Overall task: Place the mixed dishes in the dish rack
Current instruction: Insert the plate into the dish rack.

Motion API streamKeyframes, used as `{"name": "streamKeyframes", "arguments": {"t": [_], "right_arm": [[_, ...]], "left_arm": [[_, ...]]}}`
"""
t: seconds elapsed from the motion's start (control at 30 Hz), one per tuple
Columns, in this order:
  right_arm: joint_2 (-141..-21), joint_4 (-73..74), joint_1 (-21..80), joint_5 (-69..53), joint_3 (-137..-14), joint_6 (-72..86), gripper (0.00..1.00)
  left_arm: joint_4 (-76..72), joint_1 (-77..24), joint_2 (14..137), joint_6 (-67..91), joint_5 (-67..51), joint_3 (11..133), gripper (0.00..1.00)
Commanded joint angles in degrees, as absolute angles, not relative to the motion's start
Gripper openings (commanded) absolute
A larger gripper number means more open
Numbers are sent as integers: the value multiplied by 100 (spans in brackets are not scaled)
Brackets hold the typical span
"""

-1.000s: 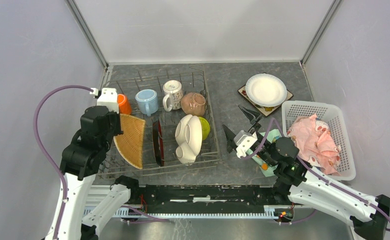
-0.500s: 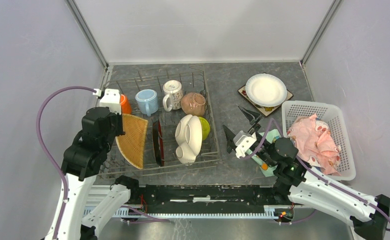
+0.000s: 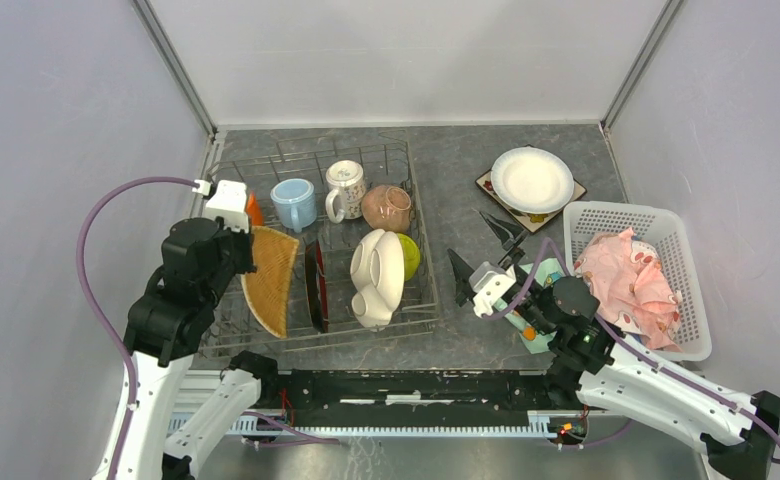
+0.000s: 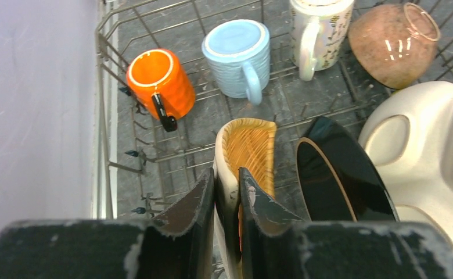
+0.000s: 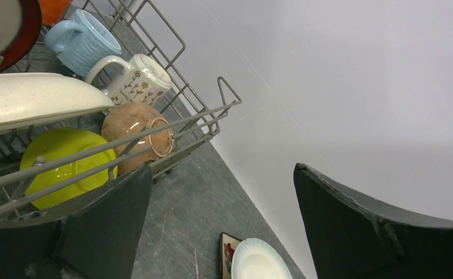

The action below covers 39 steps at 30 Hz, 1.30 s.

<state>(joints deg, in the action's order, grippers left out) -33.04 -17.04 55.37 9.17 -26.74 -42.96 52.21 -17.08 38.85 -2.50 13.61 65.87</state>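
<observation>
The grey wire dish rack (image 3: 407,163) holds orange (image 3: 253,208), light-blue (image 3: 294,203) and white patterned (image 3: 345,187) mugs, a tan bowl (image 3: 386,207), a lime-green bowl (image 3: 410,255), the cream three-section plate (image 3: 378,275) and the red-rimmed plate (image 3: 314,285). My left gripper (image 4: 226,174) is starting to open around the rim of the woven tan plate (image 4: 248,145), which stands on edge in the rack's left part (image 3: 269,280). My right gripper (image 3: 471,240) is open and empty, right of the rack. A white plate (image 3: 532,180) lies on a patterned mat at the back right.
A white perforated basket (image 3: 606,215) holding a pink cloth (image 3: 626,280) stands at the right. A teal cloth (image 3: 536,340) shows under the right arm. Grey walls close in the left, back and right sides.
My left gripper has shifted slightly right and tilted the woven plate more upright, so it looks narrower from above. The right arm has barely moved.
</observation>
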Motion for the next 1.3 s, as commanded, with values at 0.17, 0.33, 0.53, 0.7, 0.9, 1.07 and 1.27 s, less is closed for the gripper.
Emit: {"name": "streamKeyframes", "arguments": {"t": [0.17,0.33,0.53,0.7,0.9,1.07,1.27], "right_arm": [[-3173,-1858,5535,1002,-2611,-4342,98],[-3140,-1852,5537,1005,-2613,-4342,98],[-3114,-1850,5536,994,-2611,-4333,98],[-3079,-1836,5536,985,-2623,-4324,98],[-3059,-1815,5537,986,-2619,-4315,98],[-3050,-1806,5541,992,-2621,-4324,98],[-3070,-1809,5532,978,-2620,-4322,98]], "left_arm": [[4805,-1723,3700,459,301,6526,27],[4807,-1722,3584,582,220,6448,32],[4783,-1723,3560,749,27,6317,34],[4709,-1723,3500,984,-352,6155,35],[4671,-1723,3495,1203,-680,6083,40],[4676,-1723,3411,1343,-881,5977,44],[4693,-1723,3305,1332,-773,5854,44]]}}
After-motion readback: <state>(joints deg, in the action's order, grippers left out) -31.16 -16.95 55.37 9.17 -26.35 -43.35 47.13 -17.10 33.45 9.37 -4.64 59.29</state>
